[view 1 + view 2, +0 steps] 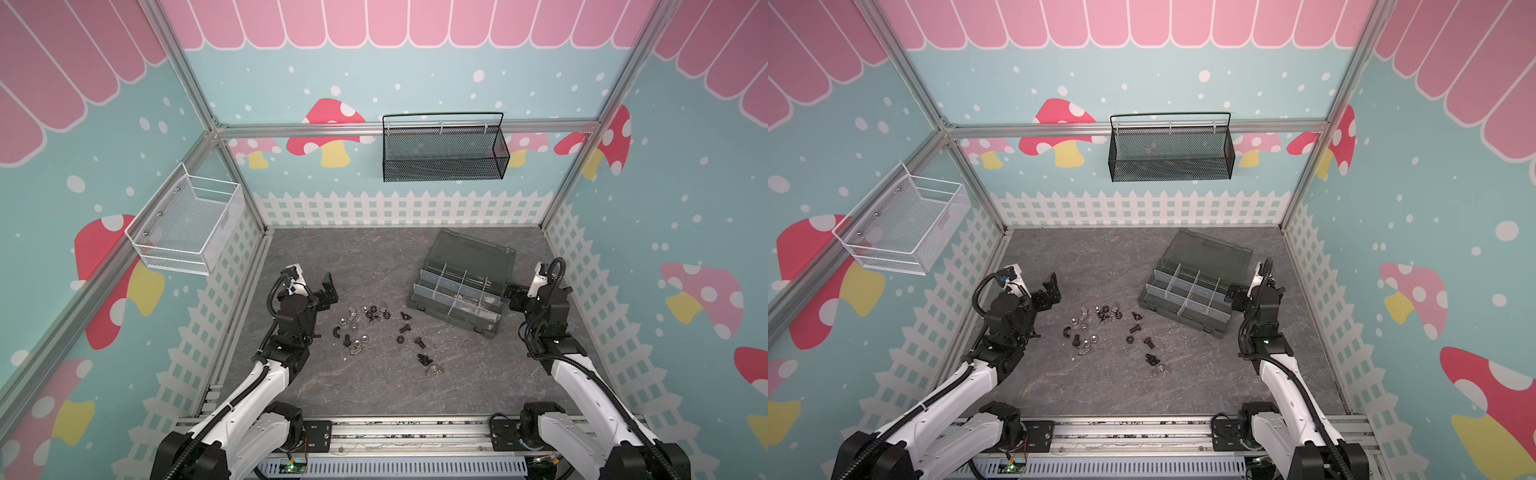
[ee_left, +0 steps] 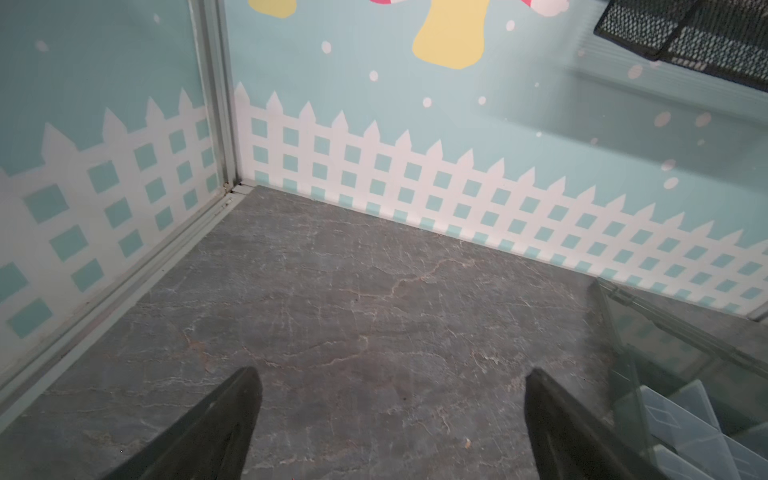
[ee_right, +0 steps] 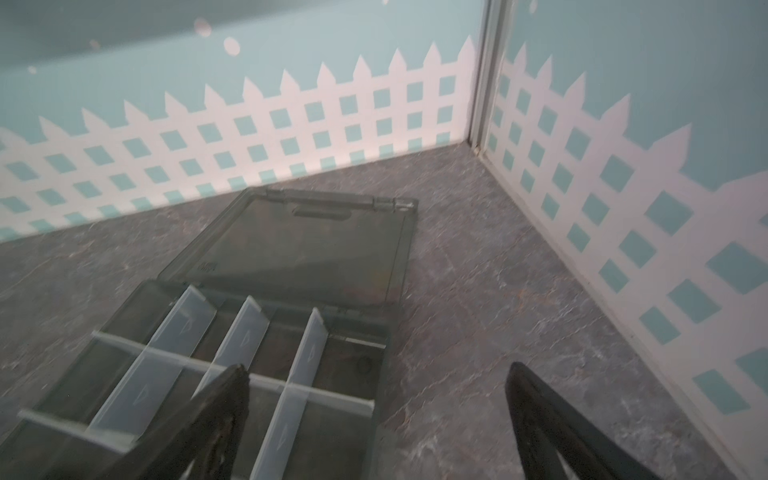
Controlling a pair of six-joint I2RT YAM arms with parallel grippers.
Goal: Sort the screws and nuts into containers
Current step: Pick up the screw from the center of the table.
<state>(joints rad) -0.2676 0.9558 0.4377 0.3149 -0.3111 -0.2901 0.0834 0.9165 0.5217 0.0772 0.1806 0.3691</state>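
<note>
Lying loose: screws (image 1: 419, 342) and nuts (image 1: 356, 341), mid counter (image 1: 374, 386)
left fingers (image 2: 232, 411): spread apart, empty
right fingers (image 3: 224, 399): spread apart, empty, just beside containers (image 3: 307, 353)

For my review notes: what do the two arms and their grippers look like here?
Both the left arm and right arm have glossy white link shells with black joints and wrist housings. A black ribbed cable conduit loops along each. The left gripper and right gripper are black, with narrow jaws tapering to tips. No markings are legible.

Two arms (image 1: 259, 384) have white shells, black joints and ribbed black cables (image 1: 270, 301).
</note>
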